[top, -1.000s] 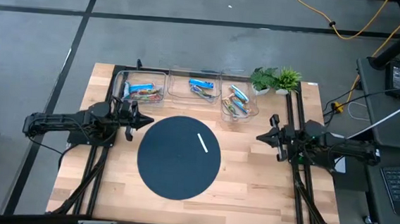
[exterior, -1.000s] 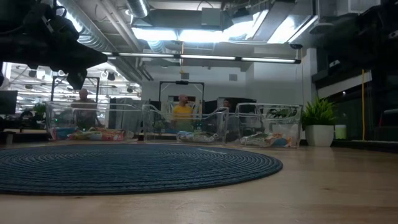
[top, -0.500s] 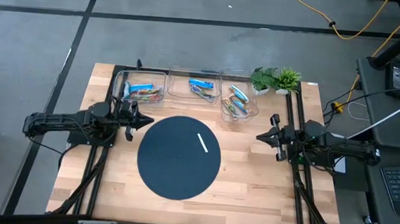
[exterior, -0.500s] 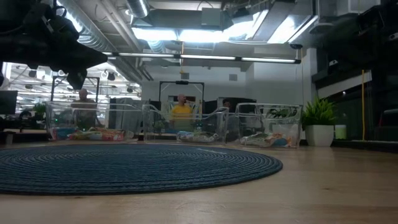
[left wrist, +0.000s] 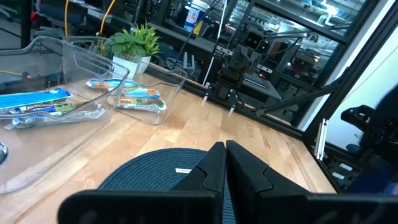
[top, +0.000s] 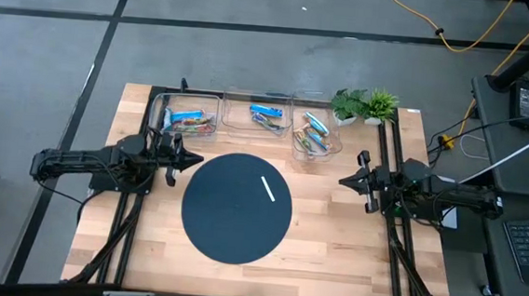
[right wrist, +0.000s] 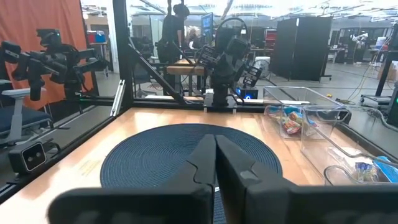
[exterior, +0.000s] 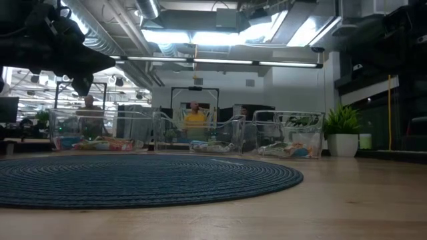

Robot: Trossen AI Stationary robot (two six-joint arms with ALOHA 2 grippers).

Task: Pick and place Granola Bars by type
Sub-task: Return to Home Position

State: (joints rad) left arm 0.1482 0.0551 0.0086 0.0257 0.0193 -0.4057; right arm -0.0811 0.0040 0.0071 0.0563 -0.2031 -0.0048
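The granola bars lie in three clear bins at the table's far edge: red-orange and blue ones in the left bin (top: 189,120), blue and silvery ones in the middle bin (top: 267,115), several in the right bin (top: 312,133). A thin white strip (top: 268,188) lies on the round dark mat (top: 237,207). My left gripper (top: 198,159) is shut and empty at the mat's left edge; it shows in the left wrist view (left wrist: 224,149). My right gripper (top: 342,181) is shut and empty to the right of the mat; it shows in the right wrist view (right wrist: 214,142).
Small potted plants (top: 364,106) stand at the far right corner, next to the right bin. Black frame rails run along the table's left and right sides. People show in the room beyond the bins in the low view (exterior: 195,120).
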